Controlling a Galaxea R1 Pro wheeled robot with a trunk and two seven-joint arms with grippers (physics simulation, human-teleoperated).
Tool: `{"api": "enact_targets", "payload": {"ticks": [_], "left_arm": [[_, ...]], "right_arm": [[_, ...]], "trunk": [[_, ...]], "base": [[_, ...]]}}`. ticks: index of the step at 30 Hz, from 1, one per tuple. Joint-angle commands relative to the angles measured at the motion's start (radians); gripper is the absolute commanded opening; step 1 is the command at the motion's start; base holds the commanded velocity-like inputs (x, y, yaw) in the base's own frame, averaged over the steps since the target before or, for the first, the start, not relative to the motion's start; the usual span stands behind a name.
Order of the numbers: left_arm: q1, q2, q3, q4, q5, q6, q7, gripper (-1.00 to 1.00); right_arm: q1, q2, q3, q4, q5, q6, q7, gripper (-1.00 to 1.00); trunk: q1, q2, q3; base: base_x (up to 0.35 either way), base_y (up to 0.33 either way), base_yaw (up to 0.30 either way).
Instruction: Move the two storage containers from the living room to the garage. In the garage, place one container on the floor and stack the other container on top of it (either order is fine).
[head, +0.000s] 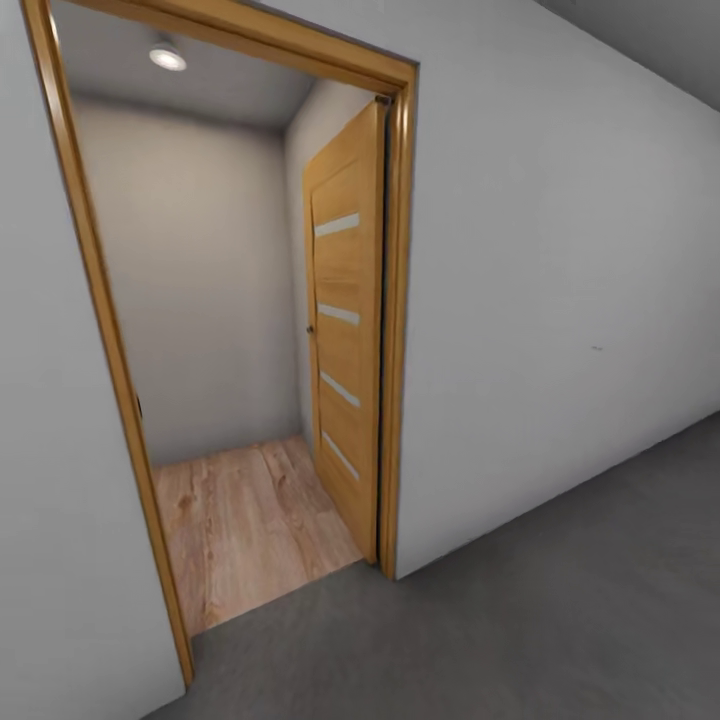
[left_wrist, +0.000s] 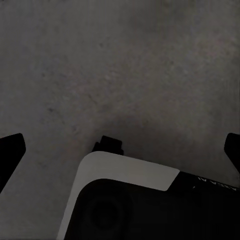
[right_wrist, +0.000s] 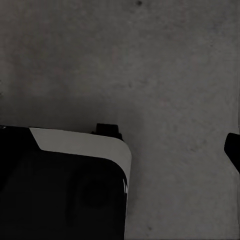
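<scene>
One doorway opens ahead of me in the white-grey wall, its orange-wood door swung inward over wood-plank flooring. Concrete floor lies beneath my fingers. My left fingertips are spread wide, empty; my right fingertip shows singly, so I cannot tell.
</scene>
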Motion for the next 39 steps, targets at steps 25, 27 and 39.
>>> {"api": "enact_targets", "payload": {"ticks": [25,27,39], "left_arm": [[-0.001,0.000,-0.002,0.001,0.004,-0.002,0.003,1.00],[-0.001,-0.001,-0.002,0.001,0.004,-0.001,0.003,1.00],[-0.001,-0.001,-0.001,0.001,0.004,-0.003,0.001,1.00]], "right_arm": [[-0.001,0.001,0.009,0.002,-0.007,-0.005,-0.005,1.00],[-0.001,0.001,0.009,0.003,-0.008,-0.004,-0.005,1.00],[-0.001,-0.001,0.014,0.002,-0.004,-0.002,-0.015,1.00]], "trunk": [[0.001,-0.001,-0.001],[0.001,-0.001,-0.001],[0.001,-0.001,-0.001]], "base": [[0.321,-0.017,0.277],[0.322,0.000,0.185],[0.319,0.000,0.028]]}}
